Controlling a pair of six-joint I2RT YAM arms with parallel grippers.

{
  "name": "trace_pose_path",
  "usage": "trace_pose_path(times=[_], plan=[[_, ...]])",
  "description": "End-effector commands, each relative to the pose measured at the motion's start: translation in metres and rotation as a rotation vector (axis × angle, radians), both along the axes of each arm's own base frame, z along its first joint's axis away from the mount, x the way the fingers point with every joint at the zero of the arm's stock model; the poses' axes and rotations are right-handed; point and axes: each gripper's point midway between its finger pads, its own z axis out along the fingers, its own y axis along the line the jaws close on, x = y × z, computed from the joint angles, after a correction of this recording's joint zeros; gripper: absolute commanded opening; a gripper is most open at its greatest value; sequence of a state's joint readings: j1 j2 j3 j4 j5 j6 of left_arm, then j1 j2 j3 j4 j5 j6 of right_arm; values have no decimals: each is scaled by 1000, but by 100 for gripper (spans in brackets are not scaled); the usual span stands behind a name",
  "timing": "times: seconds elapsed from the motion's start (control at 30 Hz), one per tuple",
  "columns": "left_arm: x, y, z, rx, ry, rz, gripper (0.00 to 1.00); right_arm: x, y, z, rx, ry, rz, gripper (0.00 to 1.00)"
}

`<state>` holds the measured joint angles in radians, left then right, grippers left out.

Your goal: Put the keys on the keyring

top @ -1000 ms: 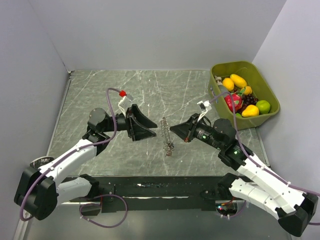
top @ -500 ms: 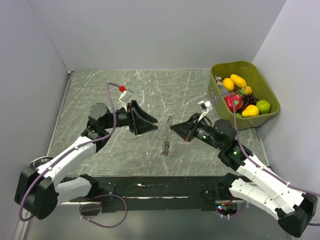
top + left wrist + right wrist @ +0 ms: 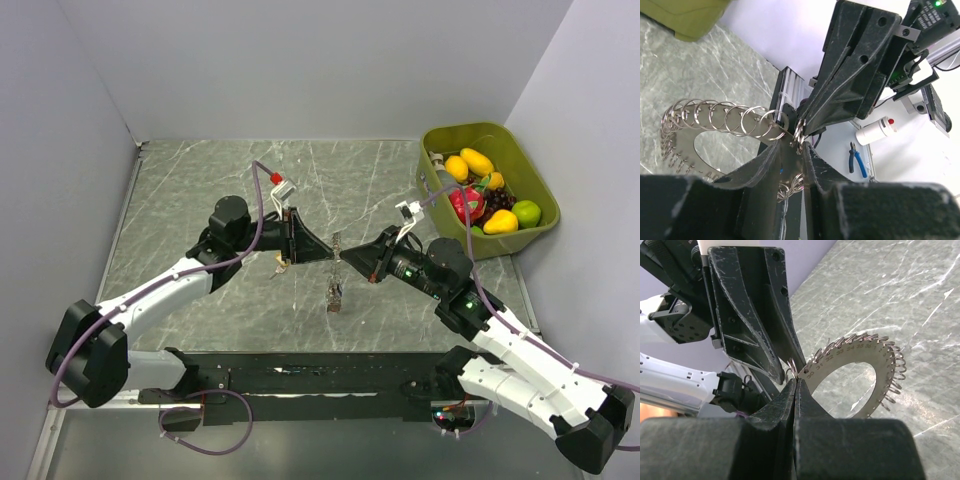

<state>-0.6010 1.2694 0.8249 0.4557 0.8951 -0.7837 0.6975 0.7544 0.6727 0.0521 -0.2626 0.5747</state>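
The keyring point(image 3: 336, 268) is a flat grey numbered metal ring with many small split rings round its rim. It hangs upright above the middle of the table. My right gripper point(image 3: 347, 258) is shut on its rim; in the right wrist view point(image 3: 796, 380) the pads pinch the plate point(image 3: 847, 354) beside a split ring. My left gripper point(image 3: 328, 255) faces it from the left. In the left wrist view point(image 3: 799, 146) the jaws stand a narrow gap apart, with a small split ring point(image 3: 799, 134) at their tips and the plate point(image 3: 682, 147) running off to the left. I can make out a small key with a yellow head just beside my left gripper in the top external view.
A green bin point(image 3: 536, 195) of plastic fruit stands at the back right, against the right wall. Grey walls close in the table on the left, back and right. Blue-handled pliers point(image 3: 856, 157) and a white cylinder point(image 3: 873, 134) lie beyond the near edge.
My left arm has swung right and rolled its gripper, bringing the fingertips from well left of the keyring up to its rim. The right gripper has kept holding the ring, almost still.
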Motion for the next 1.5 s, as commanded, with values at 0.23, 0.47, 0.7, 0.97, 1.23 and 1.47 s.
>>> trace_pose_path(times=[0.23,0.47,0.7,0.97,1.23,1.47], plan=[[-1,-6,9,5,-25,-24,32,4,-3,30,68,-92,-24,0],[0,-4,4,30,-23,-5,36,5,-4,27,65,-88,-31,0],[0,-4,13,7,-44,2,33,4,-1,25,65,-81,-12,0],[-2,-9,14,12,-46,-21,23,4,0,23,60,-78,-11,0],[-3,-10,13,25,-56,-23,1,4,0,21,58,-75,-11,0],[1,-5,5,101,-116,36,1,1,-11,29,64,-121,-42,38]])
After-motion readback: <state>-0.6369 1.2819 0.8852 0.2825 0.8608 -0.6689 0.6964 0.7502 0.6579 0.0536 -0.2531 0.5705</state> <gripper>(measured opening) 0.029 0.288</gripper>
